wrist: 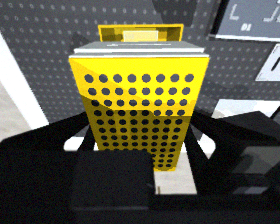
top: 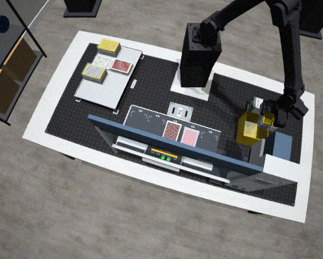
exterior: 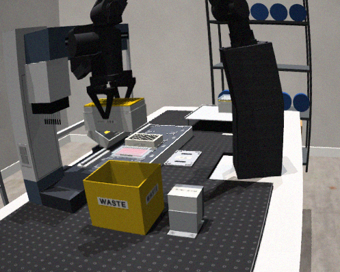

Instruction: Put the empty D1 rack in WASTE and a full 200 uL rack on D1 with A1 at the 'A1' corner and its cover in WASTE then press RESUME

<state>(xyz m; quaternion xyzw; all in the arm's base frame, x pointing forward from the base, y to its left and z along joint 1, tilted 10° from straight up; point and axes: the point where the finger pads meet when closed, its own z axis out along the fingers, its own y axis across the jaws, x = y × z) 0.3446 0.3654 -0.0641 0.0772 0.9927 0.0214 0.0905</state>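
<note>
My gripper (exterior: 108, 102) is shut on the empty tip rack (exterior: 115, 114), a grey box with a yellow top full of bare holes. It holds the rack in the air, well above table height and level. In the wrist view the rack (wrist: 140, 112) fills the middle between my fingers, and the yellow WASTE bin (wrist: 140, 34) lies just beyond its far end. The open bin (exterior: 125, 195) stands on the table and nothing shows inside it. From above, the rack (top: 268, 118) sits at the bin's (top: 250, 130) right edge. Deck position D1 (top: 211, 136) is bare.
The deck holds a pink plate (top: 190, 136) and a reservoir (top: 171, 130). The shelf (top: 109, 76) carries two yellow-topped racks (top: 108, 46) (top: 93, 72) and two other items. The grey key box (exterior: 185, 210) stands right of the bin. The liquid handler's tower (exterior: 42, 115) and the black column (exterior: 255, 109) are nearby.
</note>
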